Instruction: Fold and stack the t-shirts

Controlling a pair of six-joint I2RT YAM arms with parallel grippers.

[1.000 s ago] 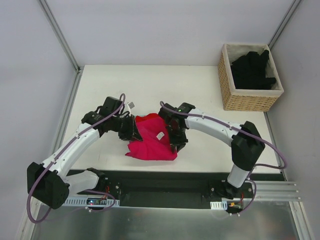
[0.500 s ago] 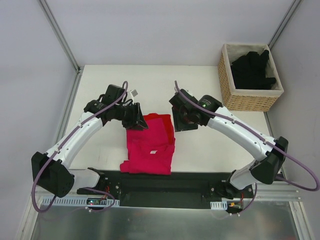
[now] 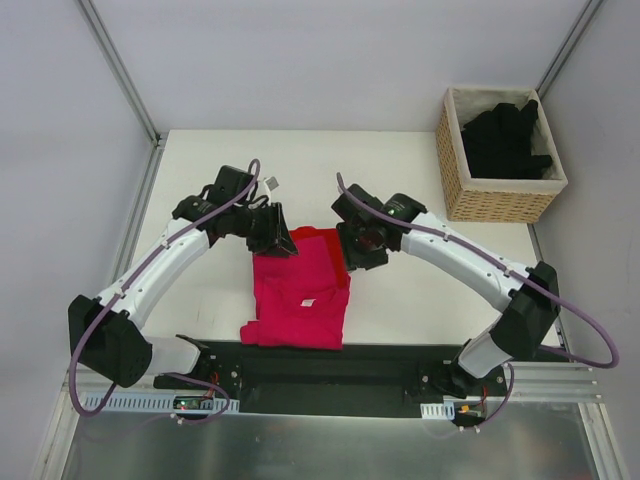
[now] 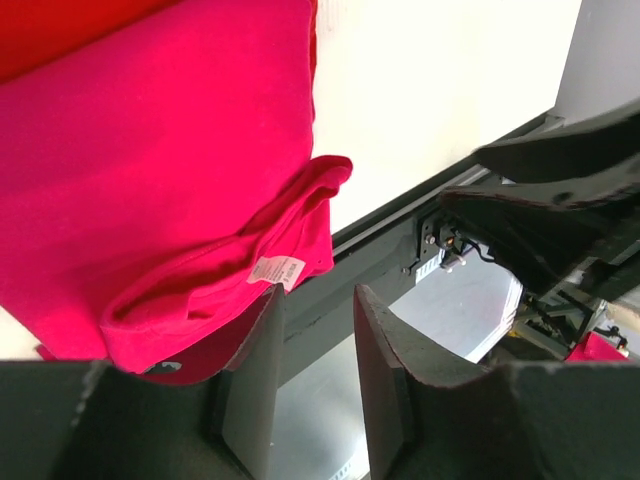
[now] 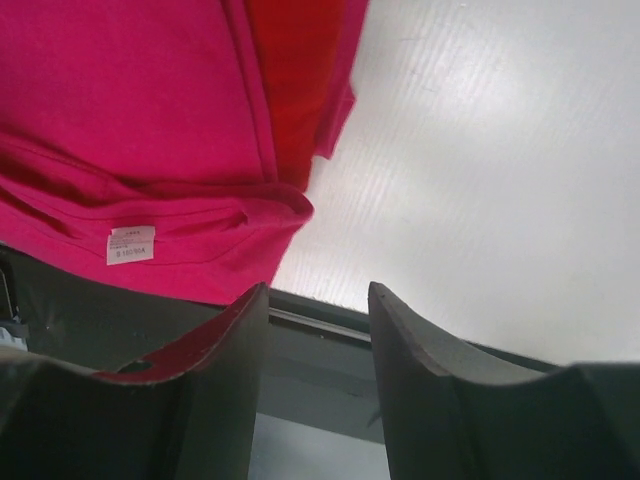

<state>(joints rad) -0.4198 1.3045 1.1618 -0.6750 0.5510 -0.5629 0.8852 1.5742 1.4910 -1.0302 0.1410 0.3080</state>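
The magenta-pink t-shirt (image 3: 300, 290) lies folded into a rough rectangle at the near middle of the table (image 3: 400, 170), reaching its near edge. A red t-shirt (image 3: 338, 245) peeks out from under its far right side. Black t-shirts (image 3: 505, 140) are heaped in the wicker basket (image 3: 495, 205) at the far right.

The cloth looks like thin matte knit. It is probably light, limp and not slippery, and likely to sag and unfold if lifted by one point. Pinching through all layers at two corners of one edge seems safest. The middle is bunched and rolled beside a small white label (image 5: 131, 244).

The left gripper (image 4: 318, 300) hovers at the far left corner, jaws parted and empty. The right gripper (image 5: 316, 292) hangs at the far right corner, also parted and holding nothing.
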